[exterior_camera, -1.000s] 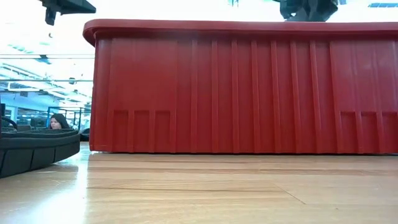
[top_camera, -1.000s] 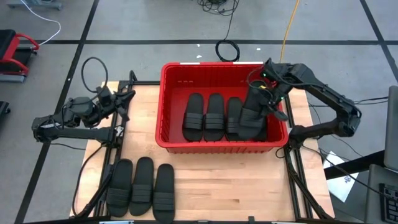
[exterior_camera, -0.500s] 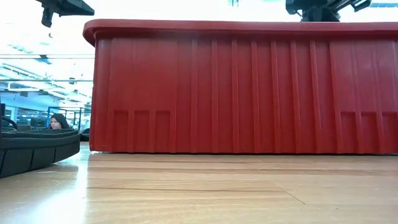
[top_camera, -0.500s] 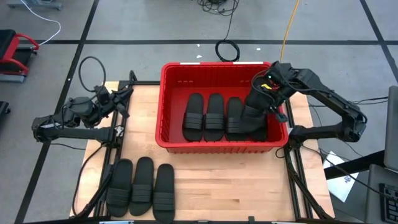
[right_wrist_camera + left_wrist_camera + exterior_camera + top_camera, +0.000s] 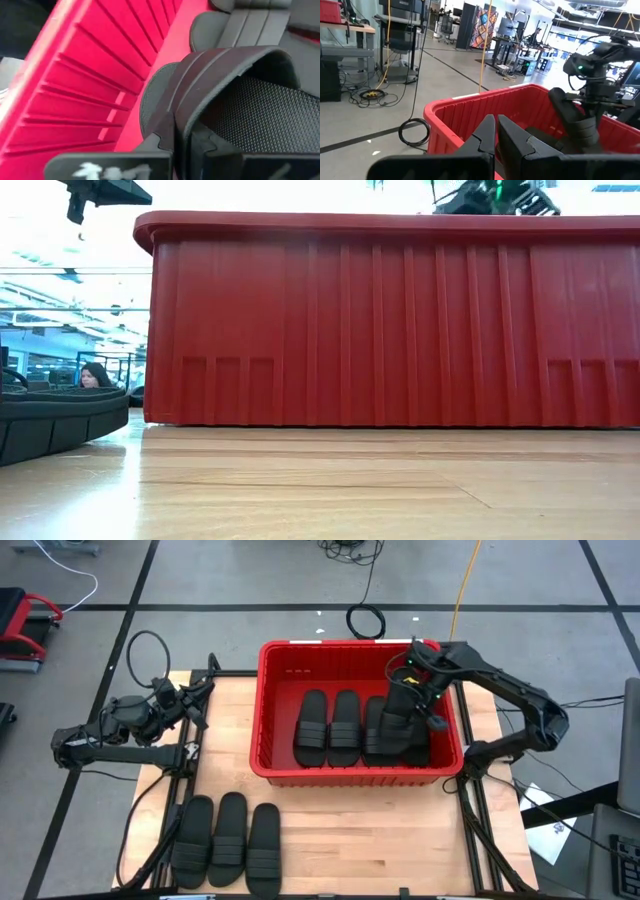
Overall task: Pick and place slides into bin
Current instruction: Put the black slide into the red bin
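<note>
The red bin (image 5: 275, 710) stands at the table's far middle, and four black slides (image 5: 344, 727) lie side by side on its floor. Above them, at the bin's right end, a further slide (image 5: 403, 725) hangs tilted, with my right gripper (image 5: 418, 688) shut on it. Three more slides (image 5: 228, 835) lie in a row on the wooden table at the near left. My left gripper (image 5: 203, 700) hovers shut and empty over the table's far left corner, pointing level at the bin. My right gripper pinches the edge of the slide's ribbed strap (image 5: 186, 112) between its two fingers (image 5: 162, 142), reaching in slantwise from above and from the right. The slide hangs tilted below them inside the bin; I cannot tell whether its lower end touches the floor.
The bin's right wall (image 5: 100, 85) runs close beside the held slide. In the low view the bin's near wall (image 5: 400, 320) fills the picture, with one slide (image 5: 60, 420) at its left. Bare wood lies in front of the bin (image 5: 380, 830). Cables lie on the floor beyond the table.
My right gripper has sunk deeper into the bin and shifted a little toward the table's left, still shut on the slide, which has gone down with it and stays tilted.
</note>
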Tool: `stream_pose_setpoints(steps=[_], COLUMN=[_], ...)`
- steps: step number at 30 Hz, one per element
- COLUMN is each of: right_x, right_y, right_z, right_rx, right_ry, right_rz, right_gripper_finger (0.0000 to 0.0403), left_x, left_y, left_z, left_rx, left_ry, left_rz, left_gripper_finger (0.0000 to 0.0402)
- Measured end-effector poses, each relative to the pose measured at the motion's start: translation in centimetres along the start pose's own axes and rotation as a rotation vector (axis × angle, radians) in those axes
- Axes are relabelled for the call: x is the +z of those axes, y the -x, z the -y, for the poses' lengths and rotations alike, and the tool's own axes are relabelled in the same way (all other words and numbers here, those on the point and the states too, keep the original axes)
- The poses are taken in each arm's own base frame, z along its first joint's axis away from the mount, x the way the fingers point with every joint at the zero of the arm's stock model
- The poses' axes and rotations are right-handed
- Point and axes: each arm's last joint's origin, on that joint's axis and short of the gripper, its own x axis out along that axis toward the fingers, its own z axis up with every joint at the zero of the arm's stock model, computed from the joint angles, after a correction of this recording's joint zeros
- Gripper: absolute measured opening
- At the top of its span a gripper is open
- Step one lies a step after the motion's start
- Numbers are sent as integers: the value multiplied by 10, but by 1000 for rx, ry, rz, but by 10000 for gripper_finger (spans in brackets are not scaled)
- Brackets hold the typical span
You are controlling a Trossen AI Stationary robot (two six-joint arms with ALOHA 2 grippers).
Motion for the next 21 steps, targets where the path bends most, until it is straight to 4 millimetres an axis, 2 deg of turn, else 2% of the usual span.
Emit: stream_pose_setpoints(steps=[7,21], right_x=[-13,-29], right_y=[-6,-13], right_z=[15,37], right_rx=[25,114], right_ry=[-75,-210], right_rz=[-129,-103], right_gripper_finger=[3,4], left_x=[0,-1], left_y=[0,0], left_z=[0,1], left_rx=[-11,-26], left_ry=[-2,-12], left_rz=[-5,-15], left_gripper_finger=[15,15])
